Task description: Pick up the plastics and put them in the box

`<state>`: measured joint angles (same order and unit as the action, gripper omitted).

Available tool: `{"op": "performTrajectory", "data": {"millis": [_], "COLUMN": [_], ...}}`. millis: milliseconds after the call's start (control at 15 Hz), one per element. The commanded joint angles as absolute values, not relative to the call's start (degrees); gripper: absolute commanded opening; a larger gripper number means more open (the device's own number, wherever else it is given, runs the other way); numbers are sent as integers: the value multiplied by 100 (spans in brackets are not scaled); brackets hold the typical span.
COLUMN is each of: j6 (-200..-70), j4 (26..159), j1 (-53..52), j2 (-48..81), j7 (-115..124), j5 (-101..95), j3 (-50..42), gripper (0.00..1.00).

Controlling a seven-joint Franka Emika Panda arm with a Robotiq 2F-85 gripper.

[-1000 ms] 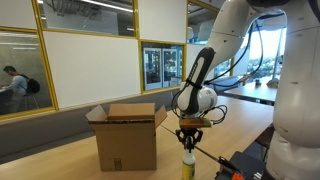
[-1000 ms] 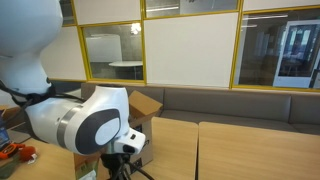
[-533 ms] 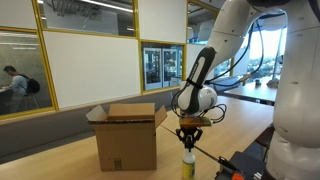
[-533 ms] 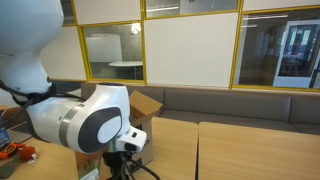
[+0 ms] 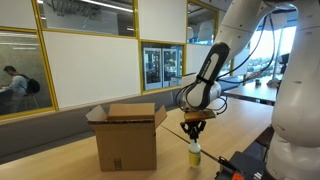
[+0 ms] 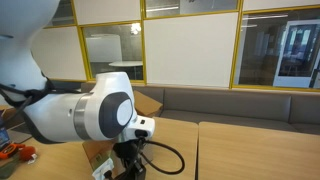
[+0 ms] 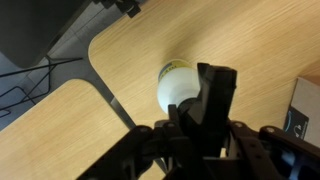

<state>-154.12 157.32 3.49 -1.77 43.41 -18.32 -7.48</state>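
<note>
Biggest thing first: the surface [image 7: 140, 45] spreads out pale and woody beneath my claw [image 5: 195, 127], with a gap between two tabletops running off under my wrist. Nothing else lies on it directly below me.

Next, the box [image 5: 128, 138]. It stands off to one side of my claw, well apart and with its top higher than my fingertips. It sits upright, brown cardboard, flaps splayed outward. That is handy, I reckon, because the open mouth faces up and I can drop things in from above.

Now the claw itself, pointing straight down. In the wrist view my dark fingers [image 7: 216, 92] press against a pale lump, so I judge the claw is closed on the plastics [image 5: 195, 154]. The load hangs directly beneath my fingertips. A top-down pinch makes sense here, since it leaves the plastics free underneath me to carry over the box rim. I cannot tell whether they are clear of the surface or just touching.

And the plastics themselves: small, far smaller than the box. From above they look rounded and whitish with a faint yellow tinge. From the side they look white on top and yellower below.
</note>
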Motion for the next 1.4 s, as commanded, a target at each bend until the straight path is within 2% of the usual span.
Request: {"op": "performTrajectory", "data": {"millis": [0,533,1333], "j6": [-14862,-13853,-12565], "j4": [15718,14835,12345], "j1": [636,921,776], "j2": [-959,-1369,-715], "j7": [4529,4275,3411], "j5": [-2376,-2533,-2513], "j3": [-623,-144,-44], "gripper": [20,21,21]}}
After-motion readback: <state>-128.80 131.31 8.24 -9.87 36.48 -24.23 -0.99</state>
